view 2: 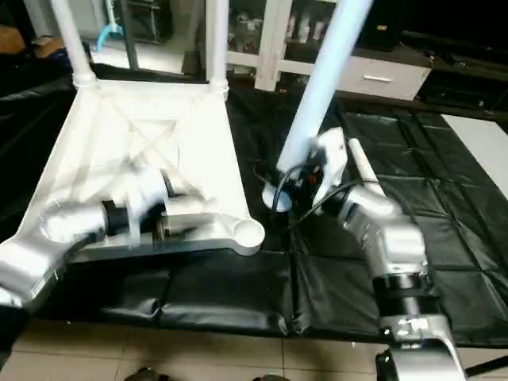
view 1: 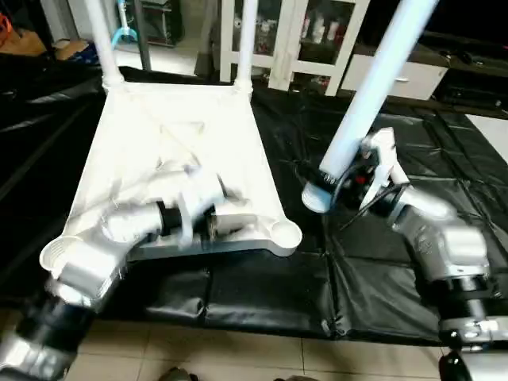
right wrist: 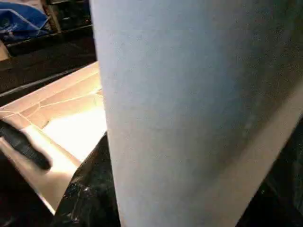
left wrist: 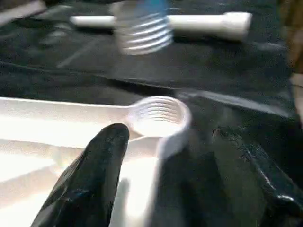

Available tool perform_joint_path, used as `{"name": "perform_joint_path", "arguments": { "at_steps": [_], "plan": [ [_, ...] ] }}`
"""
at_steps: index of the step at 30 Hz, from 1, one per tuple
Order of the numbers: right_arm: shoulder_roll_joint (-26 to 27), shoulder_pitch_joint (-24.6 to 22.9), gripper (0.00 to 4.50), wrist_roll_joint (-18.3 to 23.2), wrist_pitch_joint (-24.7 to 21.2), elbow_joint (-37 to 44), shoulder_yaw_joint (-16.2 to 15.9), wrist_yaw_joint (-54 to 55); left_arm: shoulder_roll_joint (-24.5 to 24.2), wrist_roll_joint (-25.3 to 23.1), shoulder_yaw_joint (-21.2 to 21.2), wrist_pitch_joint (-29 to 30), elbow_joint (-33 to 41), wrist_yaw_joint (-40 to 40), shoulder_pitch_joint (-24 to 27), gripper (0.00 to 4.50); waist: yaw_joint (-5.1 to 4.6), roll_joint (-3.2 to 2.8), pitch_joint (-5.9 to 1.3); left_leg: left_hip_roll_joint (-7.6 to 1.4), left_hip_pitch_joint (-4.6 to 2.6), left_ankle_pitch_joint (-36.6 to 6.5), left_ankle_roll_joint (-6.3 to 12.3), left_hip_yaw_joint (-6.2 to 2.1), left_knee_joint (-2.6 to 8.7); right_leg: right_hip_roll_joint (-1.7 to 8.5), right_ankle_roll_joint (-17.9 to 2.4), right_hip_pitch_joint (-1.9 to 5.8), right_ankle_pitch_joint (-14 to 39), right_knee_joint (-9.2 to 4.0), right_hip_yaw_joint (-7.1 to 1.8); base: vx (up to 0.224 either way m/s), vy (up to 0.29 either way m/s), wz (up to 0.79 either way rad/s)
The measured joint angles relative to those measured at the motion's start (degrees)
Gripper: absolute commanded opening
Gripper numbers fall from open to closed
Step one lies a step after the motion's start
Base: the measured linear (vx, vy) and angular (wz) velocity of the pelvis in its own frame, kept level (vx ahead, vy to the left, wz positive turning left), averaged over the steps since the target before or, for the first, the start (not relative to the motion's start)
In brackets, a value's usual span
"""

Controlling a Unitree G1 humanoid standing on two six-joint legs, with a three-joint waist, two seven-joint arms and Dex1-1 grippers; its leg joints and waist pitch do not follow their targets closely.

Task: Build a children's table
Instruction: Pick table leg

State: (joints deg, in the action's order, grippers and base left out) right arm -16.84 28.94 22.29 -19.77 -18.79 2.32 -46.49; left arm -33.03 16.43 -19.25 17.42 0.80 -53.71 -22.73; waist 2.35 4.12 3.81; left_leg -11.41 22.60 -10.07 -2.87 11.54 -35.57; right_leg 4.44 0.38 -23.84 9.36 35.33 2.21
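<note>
The children's table lies upside down on the black cover: a white tabletop with X ribs, and two legs standing in its far corner sockets. The near right socket is empty. My right gripper is shut on a third leg, held tilted, its threaded end just above the cover right of the tabletop. My left gripper is open at the tabletop's near edge; its fingers straddle the rim beside that empty socket.
A fourth leg lies flat on the black cover beyond the socket. The cover's front edge drops to a tiled floor. White shelving and a low white cabinet stand behind. A white panel lies at far right.
</note>
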Motion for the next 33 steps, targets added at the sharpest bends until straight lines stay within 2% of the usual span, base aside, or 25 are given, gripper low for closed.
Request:
{"name": "perform_joint_path", "arguments": {
  "at_steps": [2, 6, 11, 13, 16, 17, 21, 25, 33],
  "plan": [
    [0.9, -0.4, 1.91, 0.1, 0.3, 0.0, 0.0, 0.0, -0.1, -1.0, -0.8, -1.4, -0.2, -0.9, 0.0, 3.18, -0.43, -0.01, 0.0, 0.0, -0.02, 0.0, 0.0, -0.01, 0.0, 0.0, 0.0, -0.02, 0.0, 0.05, 0.0, 0.0, 0.0, 0.0],
    [2.6, -3.1, 1.91, 0.9, 0.9, 0.7, 0.7, 0.1, -1.0, -6.4, -3.3, -6.6, -5.2, -1.4, 0.0, 3.18, -0.67, -0.05, 0.02, -0.02, -0.15, 0.0, -0.01, -0.04, 0.03, -0.03, 0.2, 0.04, 0.1, 0.06, 0.01, 0.0, 0.0, 0.0],
    [3.3, -4.5, 1.91, 1.9, 2.1, 1.1, 0.6, 0.1, -1.2, -9.5, -4.0, -9.5, -10.1, -1.3, -1.1, 3.18, -0.75, -0.1, 0.05, -0.02, -0.14, 0.0, -0.02, -0.03, 0.03, -0.03, 0.1, 0.01, 0.0, 0.06, 0.01, 0.0, 0.0, 0.0],
    [3.6, -4.5, 1.91, 2.0, 2.5, 1.8, 0.6, 0.0, -1.3, -10.2, -4.2, -10.1, -11.5, -1.5, -2.2, 2.89, -0.74, -0.1, 0.05, -0.02, -0.15, 0.0, -0.02, -0.04, 0.04, -0.03, 0.0, 0.0, 0.0, 0.08, 0.01, 0.0, 0.0, 0.0],
    [3.9, -4.4, 1.91, 2.2, 2.5, 2.7, 0.6, -0.2, -1.3, -11.2, -4.2, -11.6, -14.3, -1.9, -3.7, 2.78, -0.67, -0.13, 0.06, -0.02, -0.16, 0.0, -0.02, -0.04, 0.04, -0.03, 0.0, 0.03, 0.0, 0.06, 0.0, 0.0, 0.0, 0.0],
    [3.9, -4.4, 1.91, 2.2, 2.5, 2.8, 0.6, -0.3, -1.2, -11.6, -4.2, -11.7, -15.0, -2.2, -4.0, 2.54, -0.67, -0.14, 0.06, -0.02, -0.16, 0.0, -0.02, -0.03, 0.04, -0.03, 0.0, 0.03, 0.0, 0.05, -0.01, 0.0, 0.0, 0.0],
    [3.6, -4.4, 1.91, 2.2, 2.5, 2.8, 0.6, -1.1, -0.8, -12.2, -4.3, -12.9, -17.3, -3.9, -4.5, 2.37, -0.7, -0.14, 0.07, -0.02, -0.15, 0.0, -0.02, -0.02, 0.06, -0.03, -0.1, 0.01, -0.1, 0.03, 0.0, 0.0, 0.0, 0.0],
    [3.0, -3.6, 1.91, 2.1, 2.6, 2.4, 0.4, -1.7, -0.8, -13.3, -4.9, -13.9, -18.4, -5.4, -5.3, 1.93, -0.7, -0.16, 0.08, -0.02, -0.16, 0.0, -0.02, -0.02, 0.12, -0.03, -0.1, 0.0, -0.1, 0.02, 0.01, 0.0, 0.0, 0.0],
    [2.4, -1.1, 1.91, 1.8, 2.2, 0.8, -1.6, -4.8, 0.3, -15.1, -6.2, -15.0, -21.0, -6.7, -7.6, 1.39, -0.54, -0.18, 0.1, -0.02, -0.18, 0.0, -0.02, -0.02, 0.12, -0.03, 0.0, 0.04, 0.0, 0.0, 0.0, 0.0, 0.0, 0.0]
  ]
}}
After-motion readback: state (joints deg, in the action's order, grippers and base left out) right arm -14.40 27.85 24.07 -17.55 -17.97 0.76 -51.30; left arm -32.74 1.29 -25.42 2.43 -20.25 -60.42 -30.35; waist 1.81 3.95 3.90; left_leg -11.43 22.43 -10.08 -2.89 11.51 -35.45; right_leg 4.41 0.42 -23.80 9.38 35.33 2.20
